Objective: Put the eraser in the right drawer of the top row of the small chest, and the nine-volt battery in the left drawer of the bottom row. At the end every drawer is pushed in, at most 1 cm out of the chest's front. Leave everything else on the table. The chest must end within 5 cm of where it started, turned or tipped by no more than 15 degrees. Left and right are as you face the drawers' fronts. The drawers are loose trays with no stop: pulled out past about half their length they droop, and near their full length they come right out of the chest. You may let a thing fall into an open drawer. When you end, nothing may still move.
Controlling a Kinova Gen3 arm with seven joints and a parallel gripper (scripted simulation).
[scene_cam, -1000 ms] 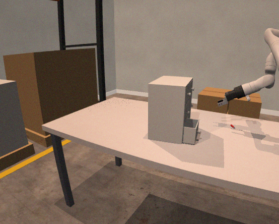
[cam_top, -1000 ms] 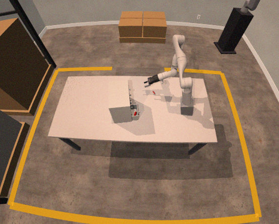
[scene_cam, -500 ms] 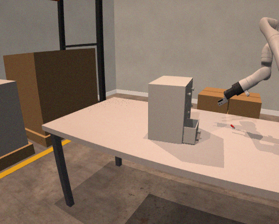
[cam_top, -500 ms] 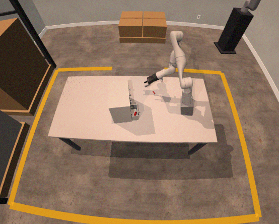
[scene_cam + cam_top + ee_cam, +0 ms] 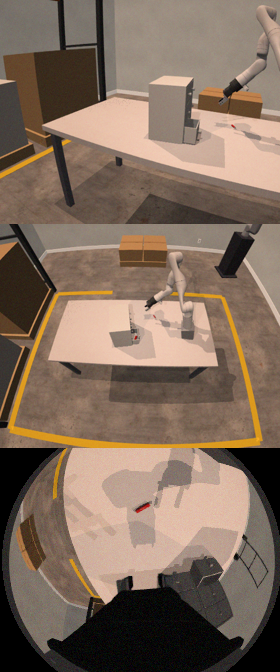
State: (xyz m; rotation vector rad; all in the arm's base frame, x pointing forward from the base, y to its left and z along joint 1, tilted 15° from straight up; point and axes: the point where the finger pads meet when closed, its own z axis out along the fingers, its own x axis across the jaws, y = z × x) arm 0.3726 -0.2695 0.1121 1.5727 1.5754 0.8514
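The small grey chest stands in the middle of the table, its drawer fronts facing the arm. It also shows in the exterior view and in the wrist view. Its bottom left drawer is pulled partly out and holds a red block; I cannot tell what the block is. The other drawers look pushed in. A small red thing lies on the table in front of the chest. My gripper is open and empty, in the air above the table, between the chest's upper front and the red thing.
The arm's base stands on the table to the right of the chest. Cardboard boxes sit on the floor behind the table. A yellow line on the floor runs around the table.
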